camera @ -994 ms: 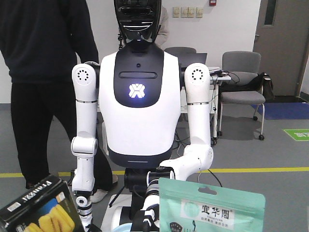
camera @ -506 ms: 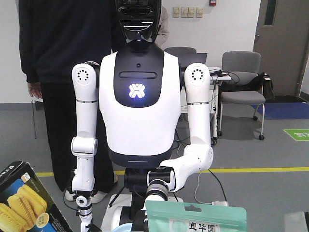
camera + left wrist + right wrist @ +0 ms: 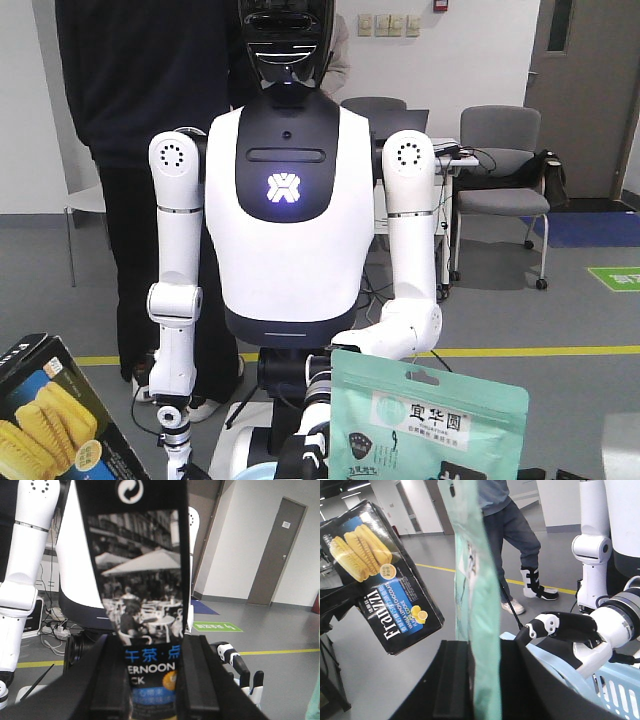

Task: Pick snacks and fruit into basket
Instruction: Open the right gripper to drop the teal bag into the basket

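The basket [image 3: 620, 692] lay low beside the right gripper [image 3: 480, 680], whose jaws clamped the mint-green pouch [image 3: 477, 605] edge-on, long axis rising from them, while the left gripper [image 3: 152, 672] pinched the black box [image 3: 145, 580] likewise lengthwise outward.

Mint-green plastic pouch [image 3: 430, 420]: upright, label facing out, raised near light-blue lattice plastic basket [image 3: 615, 692]. Black cardboard box printed with yellow pieces [image 3: 380, 575]: tilted, raised, farther from basket.

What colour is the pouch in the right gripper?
Mint green; the pouch shows best in the front view.
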Robot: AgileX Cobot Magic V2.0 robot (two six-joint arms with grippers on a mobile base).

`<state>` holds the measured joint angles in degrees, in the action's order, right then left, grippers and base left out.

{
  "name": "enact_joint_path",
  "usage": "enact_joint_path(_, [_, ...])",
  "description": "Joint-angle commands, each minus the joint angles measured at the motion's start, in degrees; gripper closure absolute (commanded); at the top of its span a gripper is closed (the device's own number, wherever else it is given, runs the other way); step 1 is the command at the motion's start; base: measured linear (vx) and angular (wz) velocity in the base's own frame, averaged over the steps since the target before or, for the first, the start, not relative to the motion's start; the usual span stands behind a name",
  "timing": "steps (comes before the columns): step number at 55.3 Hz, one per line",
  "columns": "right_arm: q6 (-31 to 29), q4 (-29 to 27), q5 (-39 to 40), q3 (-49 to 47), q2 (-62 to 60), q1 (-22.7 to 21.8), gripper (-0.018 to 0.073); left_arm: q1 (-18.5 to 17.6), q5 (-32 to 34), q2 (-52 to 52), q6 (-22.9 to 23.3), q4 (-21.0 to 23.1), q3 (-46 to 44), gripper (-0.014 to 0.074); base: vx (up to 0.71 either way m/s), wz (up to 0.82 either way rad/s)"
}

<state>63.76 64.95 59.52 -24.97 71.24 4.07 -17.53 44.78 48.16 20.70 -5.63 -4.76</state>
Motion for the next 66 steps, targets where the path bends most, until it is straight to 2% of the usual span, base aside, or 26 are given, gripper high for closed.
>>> enact_joint_path(1, [-2.85,-4.38,-0.84,-2.57,-0.86,4.58,0.0568,-0.27,6.46,-0.4,-0.07,0.86,-1.49,0.0596,0.0,0.0])
enact_joint_path(11, [-7.72,-6.32,-15.24,-6.07,-0.86,15.9,0.0568,-0.27,6.46,-0.4,-0.07,0.86,-1.49,0.0596,0.0,0.0])
enact_joint_path(17, [-12.32,-6.97,-21.47,-7.07,-0.36,20.22,0.0568,-0.27,6.46,-0.4,-0.07,0.86,-1.49,0.0596,0.0,0.0])
enact_joint_path(22, [-15.77,-7.3,-22.71,-7.15,0.89,22.45,0.0568,-0.27,6.52,-0.41,-0.07,0.86,-1.49,0.0596,0.0,0.0])
enact_joint_path(34, [-23.28,-10.15,-22.75,-7.15,6.57,25.45,0.0568,-0.27,6.52,-0.41,-0.07,0.86,-1.49,0.0596,0.0,0.0])
enact_joint_path(48, [-38.58,-19.33,-19.93,-7.23,12.76,27.61,0.0566,-0.27,6.63,-0.41,-0.07,0.86,-1.49,0.0596,0.0,0.0])
enact_joint_path(66, [-46.48,-21.68,-15.15,-7.27,18.88,27.61,0.0561,-0.27,6.99,-0.41,-0.02,0.86,-1.42,0.0596,0.0,0.0])
